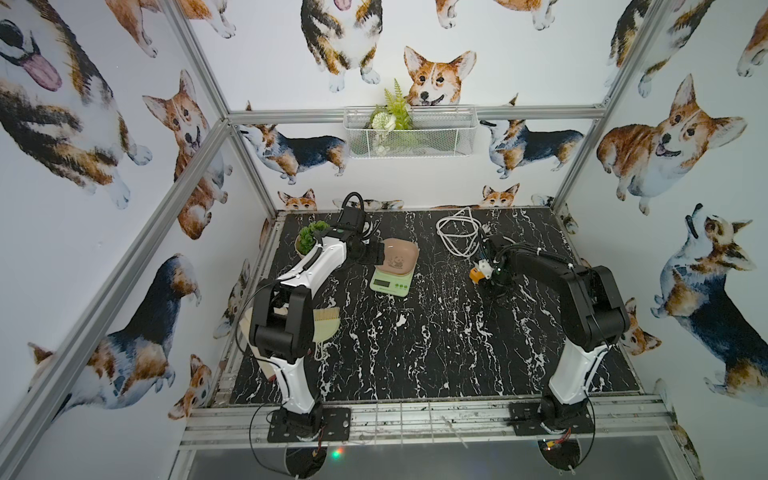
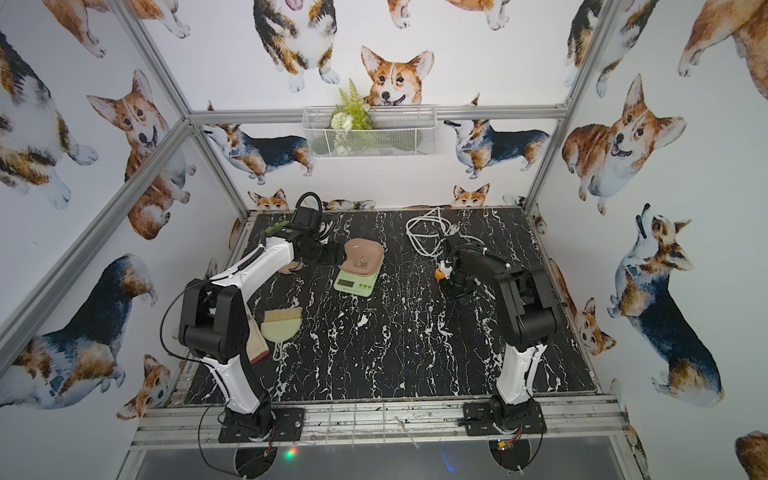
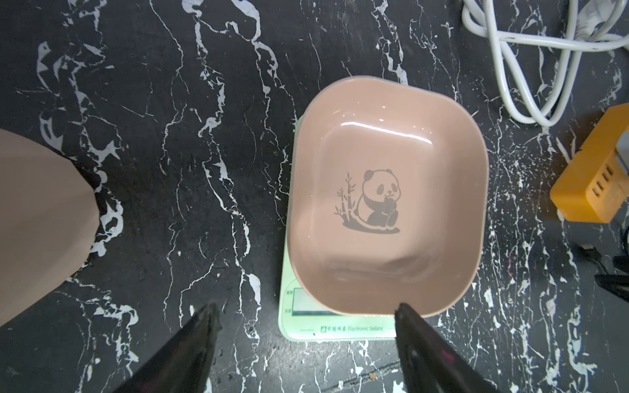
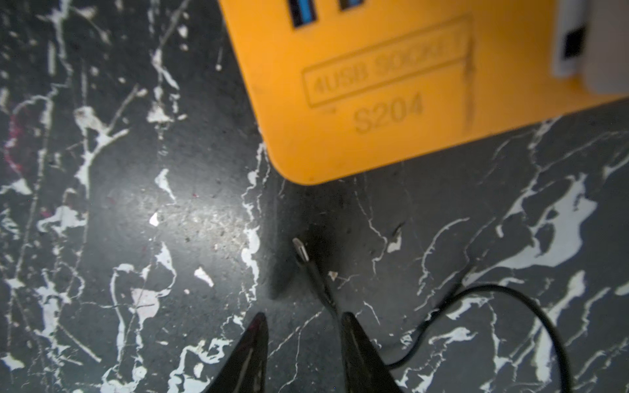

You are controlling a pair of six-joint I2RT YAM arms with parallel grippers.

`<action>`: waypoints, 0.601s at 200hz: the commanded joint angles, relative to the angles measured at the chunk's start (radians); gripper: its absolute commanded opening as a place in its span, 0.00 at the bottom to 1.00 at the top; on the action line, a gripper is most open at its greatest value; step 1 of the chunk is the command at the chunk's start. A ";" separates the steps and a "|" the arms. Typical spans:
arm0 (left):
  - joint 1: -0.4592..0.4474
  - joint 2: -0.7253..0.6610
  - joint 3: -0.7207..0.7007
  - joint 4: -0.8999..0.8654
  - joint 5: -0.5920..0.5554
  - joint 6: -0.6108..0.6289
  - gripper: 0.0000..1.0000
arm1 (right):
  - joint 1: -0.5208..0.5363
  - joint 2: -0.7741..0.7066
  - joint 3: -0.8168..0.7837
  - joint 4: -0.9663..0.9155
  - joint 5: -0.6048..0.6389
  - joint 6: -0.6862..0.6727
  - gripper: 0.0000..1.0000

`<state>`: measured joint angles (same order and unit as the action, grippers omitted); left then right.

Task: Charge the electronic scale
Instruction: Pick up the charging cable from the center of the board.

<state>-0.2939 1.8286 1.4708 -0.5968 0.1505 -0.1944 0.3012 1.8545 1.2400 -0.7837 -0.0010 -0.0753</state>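
Both top views: scale stands mid-worktop, display toward the arm bases, pink panda tray on top. Left gripper sits right at the scale's left-arm side, at tray level; contact cannot tell. Orange power strip lies well apart from the scale on the right-arm side, with the right gripper lowered just beside it. White cable is coiled farther back than the scale.

Left wrist: left gripper fingers spread wide, released, grasping nothing. One fingertip overlaps the scale at its front edge under the tray rim, the other is over bare worktop beside the scale. Power strip is off to the scale's side.

Right wrist: right gripper fingers part-way apart, bare worktop between them, clamped on nothing. Thin black cable lies on the worktop and its metal plug points at the power strip corner. The cable runs up against one fingertip; touching or not, cannot tell. White adapter sits on the strip.
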 commanded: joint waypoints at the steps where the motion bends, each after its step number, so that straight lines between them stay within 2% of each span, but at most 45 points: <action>1: 0.001 -0.016 0.003 -0.011 0.013 -0.002 0.84 | -0.008 0.010 0.003 0.005 -0.022 -0.020 0.35; 76: 0.001 -0.038 0.014 -0.015 0.029 -0.001 0.84 | -0.011 0.045 0.004 -0.025 -0.015 -0.020 0.29; 120: 0.002 -0.065 0.013 -0.010 0.058 -0.007 0.84 | -0.012 0.055 0.011 -0.026 -0.040 -0.021 0.08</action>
<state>-0.2939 1.7878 1.4750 -0.5976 0.1780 -0.1944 0.2878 1.9003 1.2522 -0.7895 -0.0147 -0.0784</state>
